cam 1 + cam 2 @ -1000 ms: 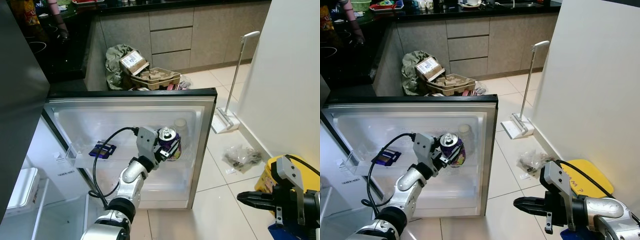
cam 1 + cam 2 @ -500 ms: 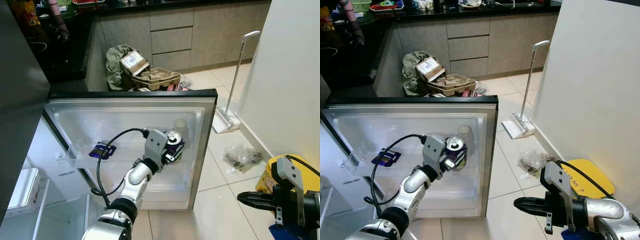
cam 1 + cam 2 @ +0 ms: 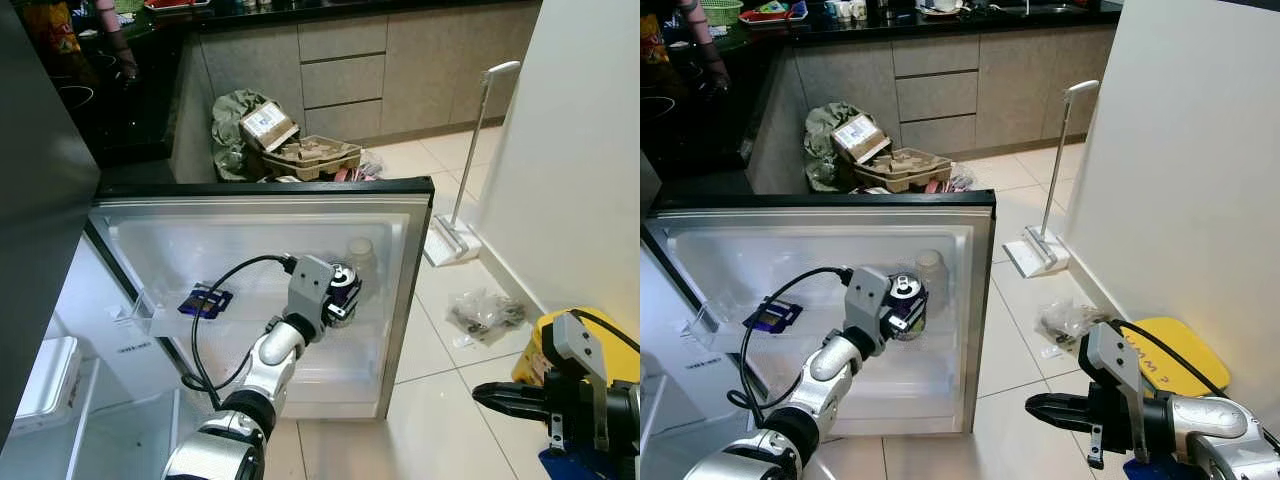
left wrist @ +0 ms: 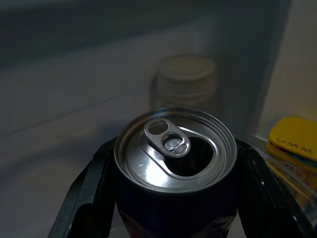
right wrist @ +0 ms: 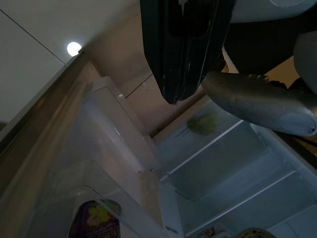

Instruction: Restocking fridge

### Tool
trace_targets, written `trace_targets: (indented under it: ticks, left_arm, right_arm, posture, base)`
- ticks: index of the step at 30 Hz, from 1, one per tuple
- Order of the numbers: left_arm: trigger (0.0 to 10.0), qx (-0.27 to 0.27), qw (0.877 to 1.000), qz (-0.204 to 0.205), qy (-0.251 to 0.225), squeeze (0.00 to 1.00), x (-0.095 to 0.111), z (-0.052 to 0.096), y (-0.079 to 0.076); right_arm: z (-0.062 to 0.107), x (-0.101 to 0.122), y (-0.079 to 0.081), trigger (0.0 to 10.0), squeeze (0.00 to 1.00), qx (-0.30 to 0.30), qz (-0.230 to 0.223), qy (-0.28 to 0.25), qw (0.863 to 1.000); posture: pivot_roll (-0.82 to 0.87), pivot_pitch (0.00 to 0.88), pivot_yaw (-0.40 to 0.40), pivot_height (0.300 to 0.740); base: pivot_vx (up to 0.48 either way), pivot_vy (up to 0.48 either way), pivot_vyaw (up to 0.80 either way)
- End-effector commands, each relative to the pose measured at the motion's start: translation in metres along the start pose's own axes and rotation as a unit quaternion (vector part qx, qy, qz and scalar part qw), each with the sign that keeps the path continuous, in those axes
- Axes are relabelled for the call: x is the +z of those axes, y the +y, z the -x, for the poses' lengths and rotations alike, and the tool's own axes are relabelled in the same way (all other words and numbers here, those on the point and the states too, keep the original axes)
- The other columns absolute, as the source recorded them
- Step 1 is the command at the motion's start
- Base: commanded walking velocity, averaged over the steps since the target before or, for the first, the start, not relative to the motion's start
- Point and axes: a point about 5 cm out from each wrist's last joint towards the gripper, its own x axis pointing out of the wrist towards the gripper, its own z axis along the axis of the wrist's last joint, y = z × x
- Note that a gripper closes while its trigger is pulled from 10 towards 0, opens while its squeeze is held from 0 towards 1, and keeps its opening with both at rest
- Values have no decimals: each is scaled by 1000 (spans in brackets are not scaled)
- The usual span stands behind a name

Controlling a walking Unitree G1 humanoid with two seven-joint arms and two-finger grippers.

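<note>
My left gripper [image 3: 346, 292] is shut on a dark purple drink can [image 3: 343, 281], silver top up, inside the open fridge door's shelf [image 3: 330, 345]. In the left wrist view the can [image 4: 173, 163] sits between both black fingers [image 4: 84, 198], with a pale-lidded jar [image 4: 185, 84] just behind it. That jar [image 3: 360, 252] stands in the door's right corner, beside the can. A blue packet [image 3: 205, 300] lies in the small left door bin. My right gripper [image 3: 490, 398] hangs low at the right over the floor, fingers shut on nothing.
The fridge door's black top edge [image 3: 260, 188] runs across the middle. Behind it is a pile of cardboard and bags [image 3: 290, 145] against the cabinets. A floor sweeper [image 3: 455, 235], a crumpled plastic bag [image 3: 485, 310] and a yellow object [image 3: 1170, 360] lie on the tiles beside the white wall.
My left gripper has turned the can in about the same spot beside the jar, and the can now stands more upright. The right arm has not moved.
</note>
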Motion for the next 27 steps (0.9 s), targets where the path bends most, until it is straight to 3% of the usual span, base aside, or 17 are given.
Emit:
trace_targets:
  ticks: [1,4,5,6,7,9,15,16,17,27]
  left_arm:
    - [10000,10,1000,3,11,0,-2,1,6]
    - [10000,9,1000,7,12,0,-2,1,6]
    - [10000,8,1000,11,12,463,-3,1,5]
    - [10000,7,1000,14,12,463,-3,1,5]
    - [10000,7,1000,16,12,973,-3,1,5]
    - [10000,8,1000,17,12,1000,-3,1,4]
    - [10000,10,1000,21,4,1000,-1,0,5]
    - [10000,10,1000,22,3,710,0,0,5]
    - [10000,10,1000,24,1,0,0,0,6]
    - [10000,7,999,41,-25,0,6,1,11]
  right_arm:
    - [3,3,1,10000,0,-2,3,2,1000]
    - [3,4,1,10000,0,-2,3,2,1000]
    - [3,4,1,10000,0,-3,4,2,1000]
    - [3,4,1,10000,0,-3,4,2,1000]
    - [3,4,1,10000,0,-3,4,1,1000]
    - [4,5,1,10000,0,-3,5,1,1000]
    - [4,5,1,10000,0,-5,5,2,1000]
    - [4,5,1,10000,0,-5,5,2,1000]
    - [4,5,1,10000,0,-6,5,2,1000]
    - [5,6,0,10000,0,-7,5,1,1000]
  posture:
    - [-50,0,54,740]
    - [-50,0,54,740]
    - [-50,0,54,740]
    - [-50,0,54,740]
    - [-52,0,55,740]
    - [-51,0,53,740]
    - [-51,0,53,740]
    - [-51,0,53,740]
    - [-52,0,52,740]
    - [-47,0,49,740]
  base:
    - [0,0,0]
    - [0,0,0]
    - [0,0,0]
    - [0,0,0]
    - [0,0,0]
    - [0,0,0]
    - [0,0,0]
    - [0,0,0]
    - [0,0,0]
    - [0,0,0]
